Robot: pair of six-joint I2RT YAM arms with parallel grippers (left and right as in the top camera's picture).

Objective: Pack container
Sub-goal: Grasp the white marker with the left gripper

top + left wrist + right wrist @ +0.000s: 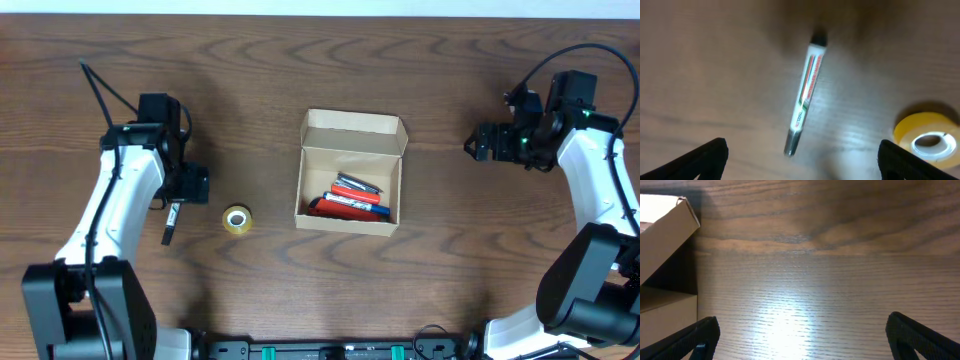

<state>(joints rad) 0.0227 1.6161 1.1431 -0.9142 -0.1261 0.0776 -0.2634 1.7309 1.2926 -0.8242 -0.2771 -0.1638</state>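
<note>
Black left fingers (710, 157) are seen spread wide apart at the lower corners of the left wrist view, and nothing is gripped between them. Below the gap a white marker (805, 92) with a dark cap is laid flat on the bench (450, 260), untouched. A roll of yellow tape (927, 137) is set just to one side of it, lying flat and apart from both marker and fingers.

The right fingers (695, 340) are likewise held fully open and empty above bare wood. A corner of the container (665, 230) is caught at the left edge of the right wrist view, near but not touched.

From overhead the container (349, 224), a tan cardboard box, is found at the middle of the bench, between the two arms. Its flap lid (353, 132) is folded back on the far side. Several markers (350, 198), red and dark ones among them, are lying inside it.
</note>
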